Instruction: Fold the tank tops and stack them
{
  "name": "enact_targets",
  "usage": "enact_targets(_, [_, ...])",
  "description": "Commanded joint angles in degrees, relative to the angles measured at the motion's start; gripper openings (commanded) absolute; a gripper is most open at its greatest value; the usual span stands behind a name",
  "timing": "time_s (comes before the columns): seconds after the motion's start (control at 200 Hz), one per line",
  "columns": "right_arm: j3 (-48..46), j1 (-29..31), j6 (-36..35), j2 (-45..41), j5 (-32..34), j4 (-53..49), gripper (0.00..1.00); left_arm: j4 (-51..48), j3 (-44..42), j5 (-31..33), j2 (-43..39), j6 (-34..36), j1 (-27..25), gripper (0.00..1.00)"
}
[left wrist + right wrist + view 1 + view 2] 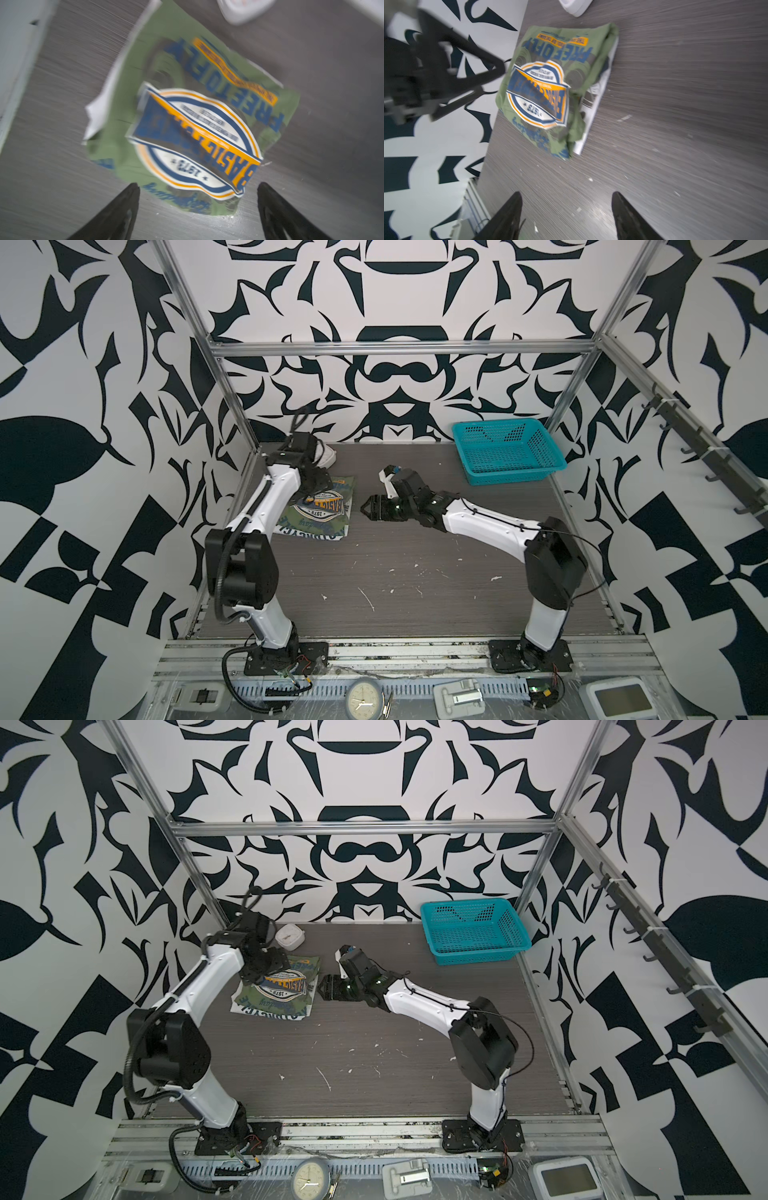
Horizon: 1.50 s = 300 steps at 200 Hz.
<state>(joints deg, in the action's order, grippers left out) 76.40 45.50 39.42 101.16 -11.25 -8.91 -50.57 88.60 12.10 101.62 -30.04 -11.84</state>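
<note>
The olive green tank top (328, 516) (276, 1002) lies folded, emblem up, at the back left of the table. It rests on the folded white tank top (309, 537) (270, 1013), whose edges stick out beneath it. My left gripper (198, 185) hangs just above the green tank top (128, 99), open and empty, the white tank top's edge (104, 104) beyond. My right gripper (363, 508) (566, 193) is open and empty over bare table, just right of the stack. Its view shows the green tank top (571, 52) and the white tank top (593, 108) ahead.
A teal basket (507, 452) stands at the back right. A small white square clock (289, 936) sits behind the stack, close to the left arm. A metal frame bounds the table; a round clock (363, 699) lies beyond the front edge.
</note>
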Motion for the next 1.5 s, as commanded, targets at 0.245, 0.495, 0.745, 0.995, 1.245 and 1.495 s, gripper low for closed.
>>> enact_targets(0.245, [-17.53,-1.17,-5.14,-19.17,10.71,-4.75,0.71,-7.6,5.51,11.71,16.56,0.87,-9.6,0.9])
enact_targets(0.495, [-24.02,-2.93,-5.25,-28.2,14.44,-7.81,0.71,-6.95,3.76,16.97,21.15,3.41,-5.98,0.77])
enact_targets(0.745, [-26.11,-5.52,-6.62,-36.91,18.53,-14.31,0.71,-2.55,3.51,17.59,21.4,10.03,4.25,0.7])
enact_targets(0.995, [-28.63,-8.14,-7.09,-46.6,21.79,-19.54,0.71,-0.3,9.42,17.1,24.8,13.31,9.89,0.71])
enact_targets(1.245, [-32.72,-8.16,-4.69,-53.31,27.05,-19.4,0.71,0.3,16.34,18.46,28.0,16.4,11.53,0.75])
enact_targets(1.495, [-36.27,-8.23,-8.98,-56.84,28.58,-15.22,0.74,-4.59,24.09,18.91,28.29,15.23,11.22,0.83])
